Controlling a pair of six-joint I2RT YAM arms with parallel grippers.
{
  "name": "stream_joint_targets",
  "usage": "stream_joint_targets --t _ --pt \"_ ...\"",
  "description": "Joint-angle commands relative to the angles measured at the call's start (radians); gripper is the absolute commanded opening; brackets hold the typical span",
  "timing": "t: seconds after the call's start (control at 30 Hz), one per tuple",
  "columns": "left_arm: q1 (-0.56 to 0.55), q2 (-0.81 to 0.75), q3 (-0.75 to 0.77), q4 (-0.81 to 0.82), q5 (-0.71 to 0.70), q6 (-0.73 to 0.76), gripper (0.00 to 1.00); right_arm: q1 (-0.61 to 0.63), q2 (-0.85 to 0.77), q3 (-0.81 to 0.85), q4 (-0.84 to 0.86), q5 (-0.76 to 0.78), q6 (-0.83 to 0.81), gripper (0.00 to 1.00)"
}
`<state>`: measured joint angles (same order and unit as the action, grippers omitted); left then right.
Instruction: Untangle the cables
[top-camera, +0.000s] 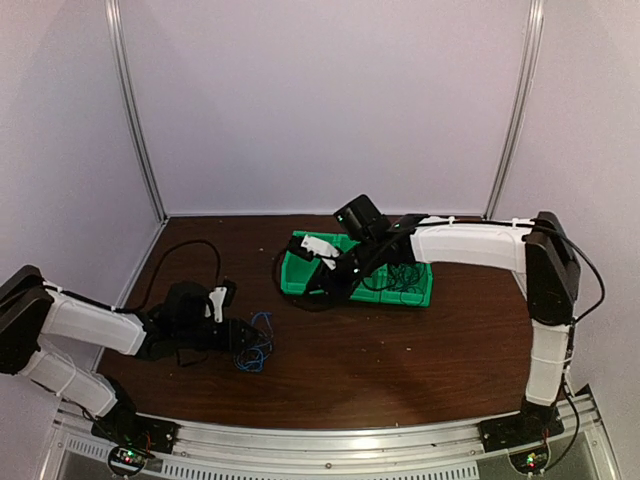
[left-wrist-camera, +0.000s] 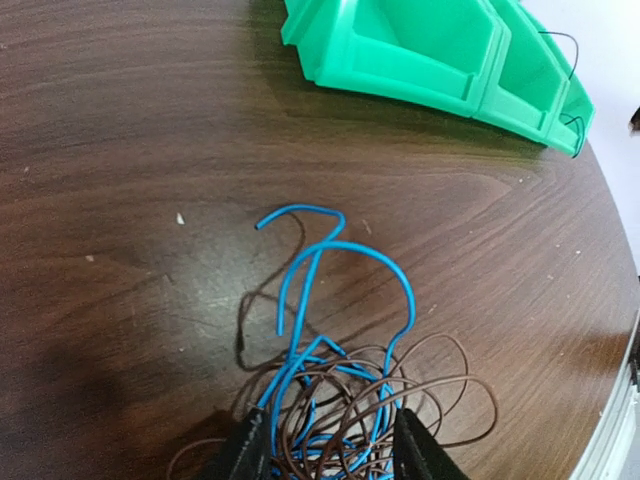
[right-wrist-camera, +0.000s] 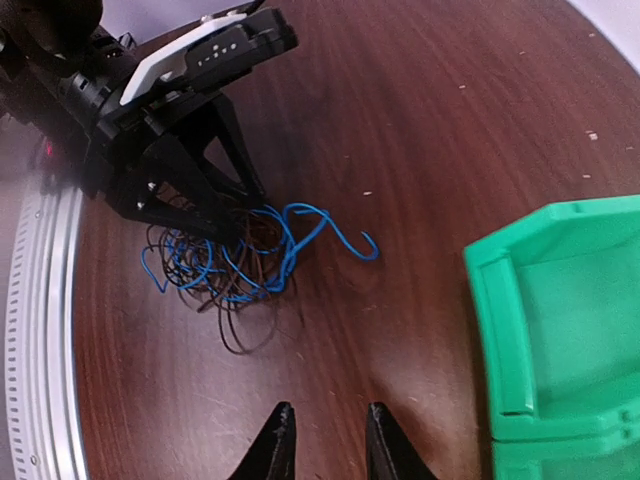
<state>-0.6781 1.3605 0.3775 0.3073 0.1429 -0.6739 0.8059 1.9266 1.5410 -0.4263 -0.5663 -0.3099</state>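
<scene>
The cables (top-camera: 254, 345) lie as a tangled bunch of thin blue and dark brown wires on the wooden table, front left. In the left wrist view the cables (left-wrist-camera: 345, 400) sit between my left gripper's (left-wrist-camera: 330, 458) open fingers, with one blue end hooked away from the bunch. The right wrist view shows the cables (right-wrist-camera: 215, 262) under the left gripper (right-wrist-camera: 205, 205). My right gripper (right-wrist-camera: 328, 415) is open and empty, hovering above bare table between the bunch and the green bin; in the top view it (top-camera: 333, 278) is at the bin's left end.
A green three-compartment bin (top-camera: 412, 296) stands mid-table and holds some thin dark wires; its wall shows in the left wrist view (left-wrist-camera: 400, 75) and the right wrist view (right-wrist-camera: 500, 330). The thick black loop (top-camera: 190, 248) at the back left is my left arm's own cable. The metal table rail (right-wrist-camera: 40, 330) runs along the front.
</scene>
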Motion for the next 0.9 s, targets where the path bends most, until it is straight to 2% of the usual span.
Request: stream_joint_targets --t 0.0,0.13,0.63,0.87 --pt "-0.018 0.029 -0.035 0.19 0.094 -0.045 0.41 0.061 0.105 0.065 0.045 -0.134 0.125 0.25" --pt "-0.059 0.071 -0.036 0.252 0.106 -0.065 0.39 0.084 0.163 0.097 0.04 -0.159 0.151 0.3" --pt "-0.08 0.096 -0.054 0.299 0.092 -0.101 0.38 0.095 0.28 0.157 0.015 -0.208 0.209 0.3" --pt "-0.08 0.094 -0.057 0.294 0.088 -0.103 0.38 0.101 0.291 0.156 0.01 -0.159 0.214 0.32"
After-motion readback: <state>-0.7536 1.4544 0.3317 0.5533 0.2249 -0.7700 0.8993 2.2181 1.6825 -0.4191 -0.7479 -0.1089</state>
